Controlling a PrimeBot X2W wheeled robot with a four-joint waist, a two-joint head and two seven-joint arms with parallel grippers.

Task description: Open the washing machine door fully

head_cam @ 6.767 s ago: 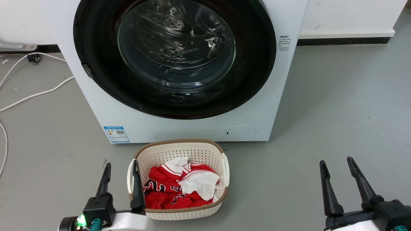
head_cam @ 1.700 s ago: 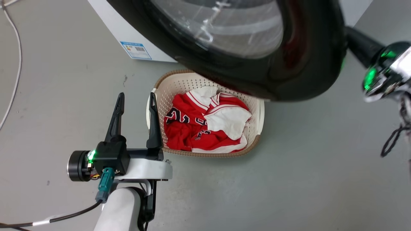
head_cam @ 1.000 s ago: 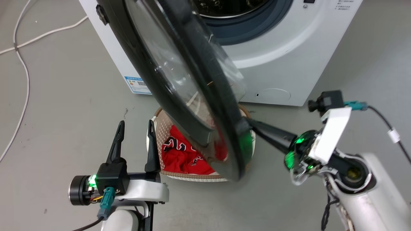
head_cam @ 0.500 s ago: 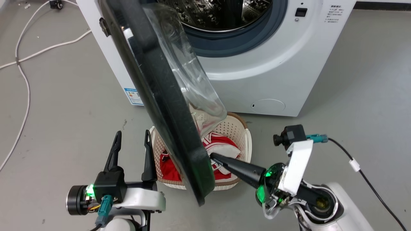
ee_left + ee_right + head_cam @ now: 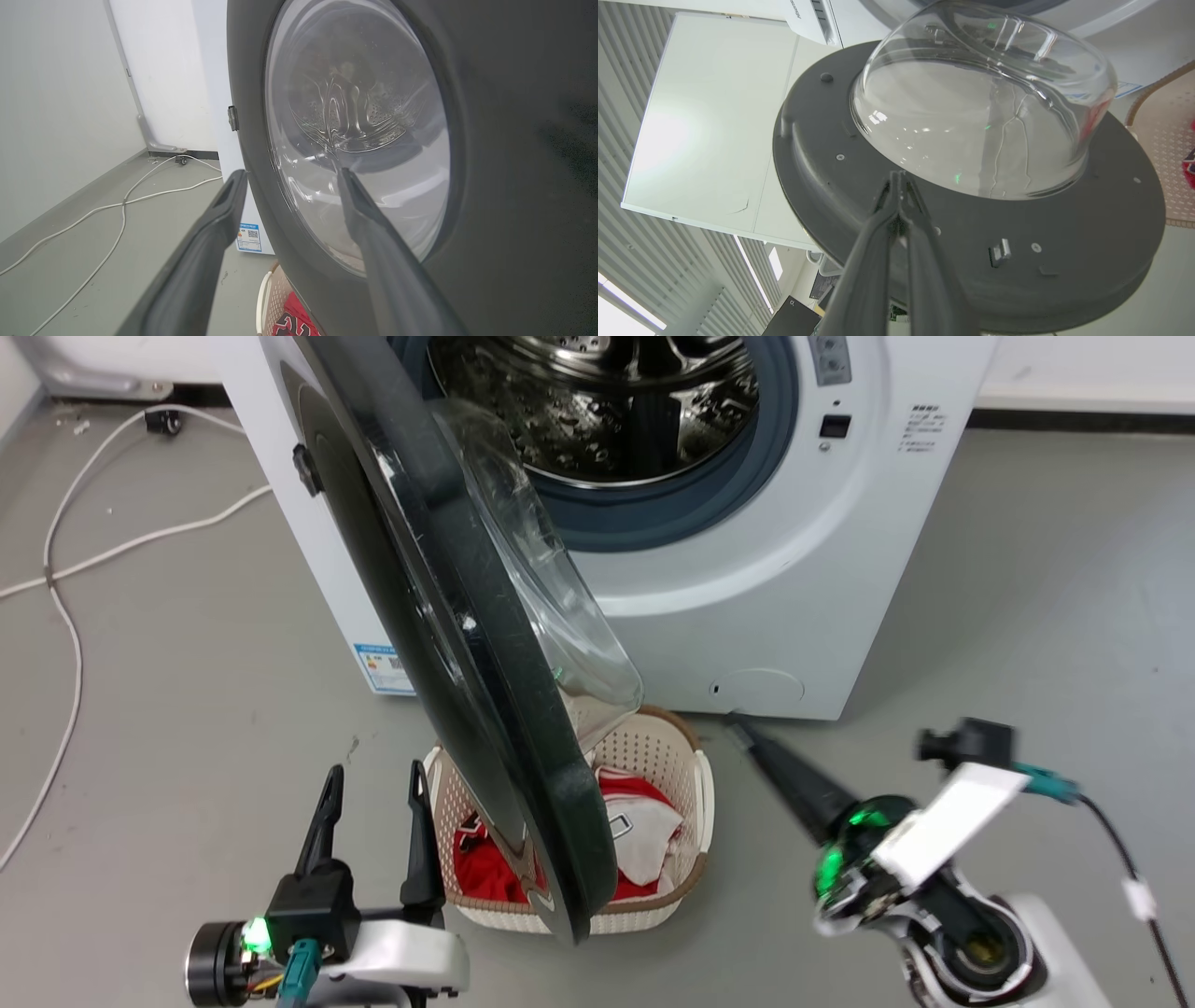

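The washing machine (image 5: 794, 597) is a white box with its steel drum (image 5: 607, 411) exposed. The washing machine door (image 5: 504, 709) stands swung out to the left, seen almost edge-on, its clear glass bowl (image 5: 551, 607) facing the drum. My right gripper (image 5: 739, 730) is shut on nothing, to the right of the door's lower edge and apart from it. In the right wrist view its closed tips (image 5: 899, 176) point at the door's inner face (image 5: 1064, 242) below the bowl (image 5: 971, 116). My left gripper (image 5: 373, 768) is open, left of the door; the door's outer face (image 5: 514, 140) lies just beyond its fingers (image 5: 233, 196).
A cream laundry basket (image 5: 653, 756) with red and white clothes (image 5: 485, 873) sits on the floor under the door's lower edge. White cables (image 5: 65, 569) run over the grey floor at the left. A blue sticker (image 5: 383, 667) and a round service flap (image 5: 758, 689) mark the machine's front.
The door has gone from shut to swung wide to the left, pushed from its inner side by my right gripper. That gripper has now drawn back to the right, off the door. The camera shifted.
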